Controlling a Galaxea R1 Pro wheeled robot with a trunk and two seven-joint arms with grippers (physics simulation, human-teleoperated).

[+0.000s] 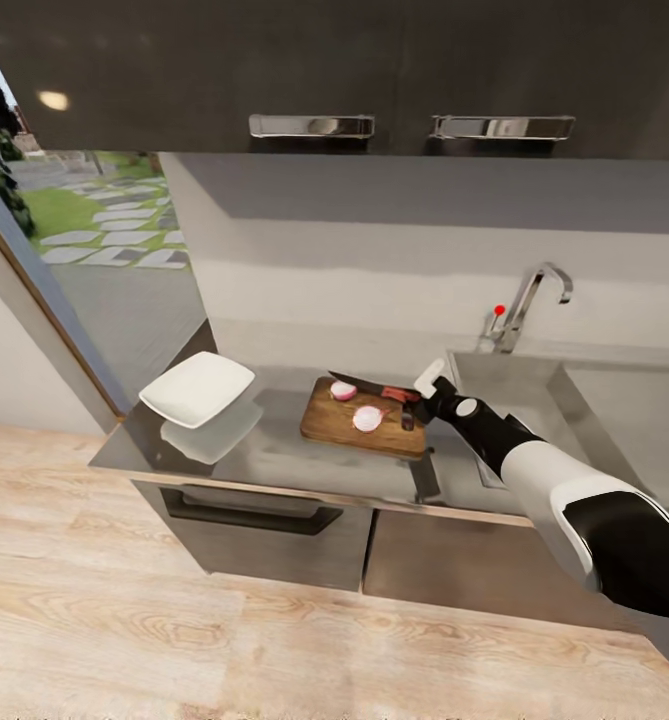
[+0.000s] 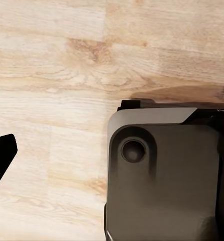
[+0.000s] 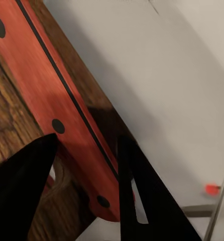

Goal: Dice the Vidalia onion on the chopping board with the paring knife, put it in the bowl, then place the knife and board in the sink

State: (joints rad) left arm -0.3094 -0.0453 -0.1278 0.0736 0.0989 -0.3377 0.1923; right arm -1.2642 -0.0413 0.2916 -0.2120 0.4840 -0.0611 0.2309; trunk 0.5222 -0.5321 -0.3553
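Observation:
The brown chopping board (image 1: 346, 425) lies on the grey countertop (image 1: 274, 458), just left of the sink (image 1: 509, 385). Two pale pink pieces of the Vidalia onion (image 1: 368, 418) rest on the board. The paring knife (image 1: 366, 387) reaches over the board's far edge with its dark blade above the farther onion piece. My right gripper (image 1: 414, 405) is shut on its red handle (image 3: 51, 95), which sits between the black fingers (image 3: 142, 196) over the board's edge (image 3: 11, 120). The white bowl (image 1: 197, 388) stands at the counter's left end. One black left fingertip (image 2: 1, 156) hangs over the floor.
A chrome faucet (image 1: 530, 300) with a red knob (image 1: 499, 310) stands behind the sink. Dark wall cabinets (image 1: 374, 70) hang overhead, and a window (image 1: 84, 240) is at the left. The robot's grey base (image 2: 162, 175) stands on the wooden floor (image 1: 174, 620).

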